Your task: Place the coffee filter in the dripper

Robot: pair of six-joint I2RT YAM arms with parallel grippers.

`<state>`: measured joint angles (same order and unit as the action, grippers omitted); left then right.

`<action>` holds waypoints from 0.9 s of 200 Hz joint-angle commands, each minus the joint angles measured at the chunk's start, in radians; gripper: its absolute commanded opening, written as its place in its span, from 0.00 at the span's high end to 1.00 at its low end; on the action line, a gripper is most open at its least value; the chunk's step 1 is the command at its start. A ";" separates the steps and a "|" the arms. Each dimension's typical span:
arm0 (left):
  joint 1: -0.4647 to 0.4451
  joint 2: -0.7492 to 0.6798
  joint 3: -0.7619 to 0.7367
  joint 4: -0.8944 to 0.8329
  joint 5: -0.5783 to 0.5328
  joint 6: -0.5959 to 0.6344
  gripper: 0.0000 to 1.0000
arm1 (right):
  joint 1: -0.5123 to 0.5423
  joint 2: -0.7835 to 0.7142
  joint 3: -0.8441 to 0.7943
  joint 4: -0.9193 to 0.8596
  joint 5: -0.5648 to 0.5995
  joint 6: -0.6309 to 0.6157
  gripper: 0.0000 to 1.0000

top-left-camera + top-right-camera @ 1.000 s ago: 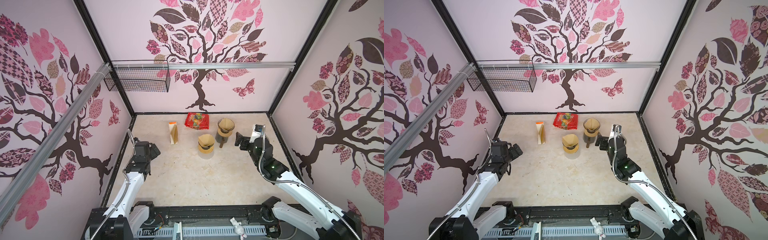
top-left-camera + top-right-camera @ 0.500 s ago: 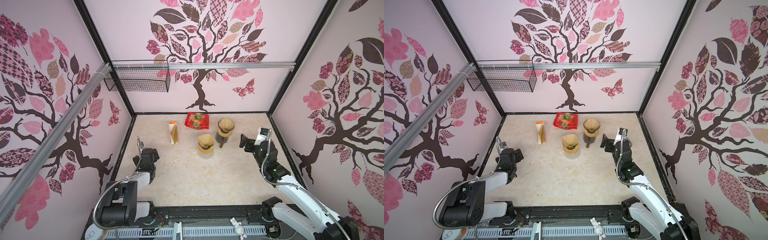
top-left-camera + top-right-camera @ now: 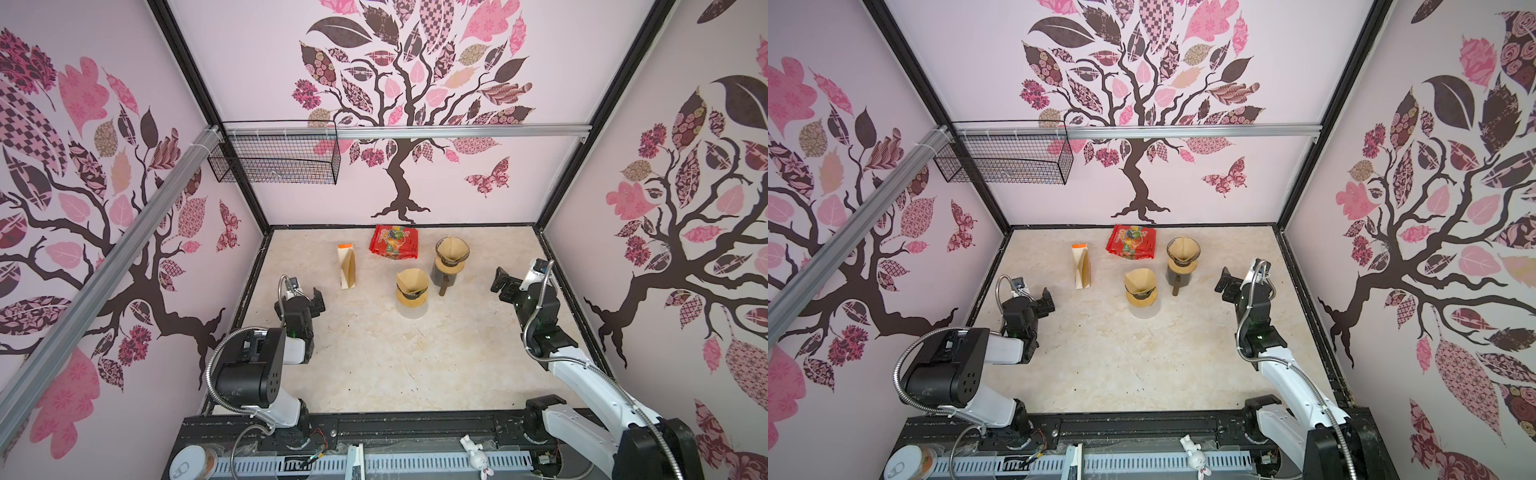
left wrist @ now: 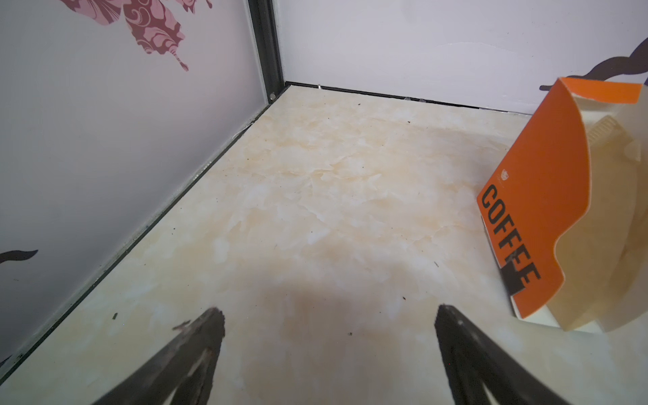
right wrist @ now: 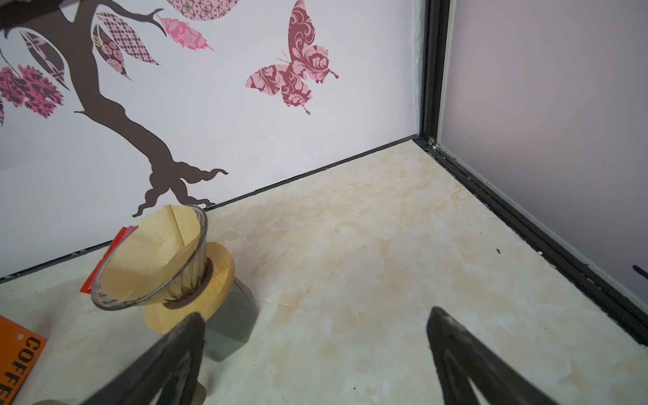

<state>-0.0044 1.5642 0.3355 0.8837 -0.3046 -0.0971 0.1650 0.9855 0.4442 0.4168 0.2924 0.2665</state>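
Two glass drippers stand near the back middle in both top views. The nearer dripper (image 3: 411, 293) sits on a wooden collar and holds a brown paper coffee filter (image 3: 411, 279). The farther dripper (image 3: 452, 254) (image 5: 189, 280) stands on a grey base and also holds a filter (image 5: 154, 259). My left gripper (image 3: 311, 300) (image 4: 329, 315) is open and empty, low at the left, just short of the orange filter box (image 3: 346, 266) (image 4: 540, 210). To the right of the drippers, my right gripper (image 3: 505, 284) (image 5: 315, 322) is open and empty.
A red snack bag (image 3: 394, 242) lies at the back wall behind the drippers. A black wire basket (image 3: 274, 158) hangs high on the back left. Folded brown filters (image 4: 596, 273) stick out of the box. The walls close in on three sides.
The left arm has folded back, its elbow now raised near the front. The right gripper has drawn away to the right of the drippers. Both grippers stay open.
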 commanded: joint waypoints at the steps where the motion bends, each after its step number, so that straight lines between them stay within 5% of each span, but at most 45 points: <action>1: 0.002 0.010 0.039 0.026 0.010 0.016 0.03 | -0.012 0.029 -0.047 0.175 0.069 -0.040 0.00; 44: 0.002 -0.002 0.045 -0.008 0.011 0.016 0.03 | -0.042 0.098 -0.101 0.258 0.081 -0.064 0.00; 134: -0.003 -0.001 0.049 -0.015 0.003 0.020 0.03 | -0.042 0.372 -0.296 0.825 0.099 -0.216 0.00; 180: -0.003 -0.001 0.049 -0.013 0.004 0.020 0.03 | -0.043 0.449 -0.320 0.933 0.063 -0.229 0.00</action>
<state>-0.0055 1.5650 0.3534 0.8501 -0.3019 -0.0792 0.1284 1.3880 0.1318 1.1877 0.3679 0.0677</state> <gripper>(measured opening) 0.969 0.998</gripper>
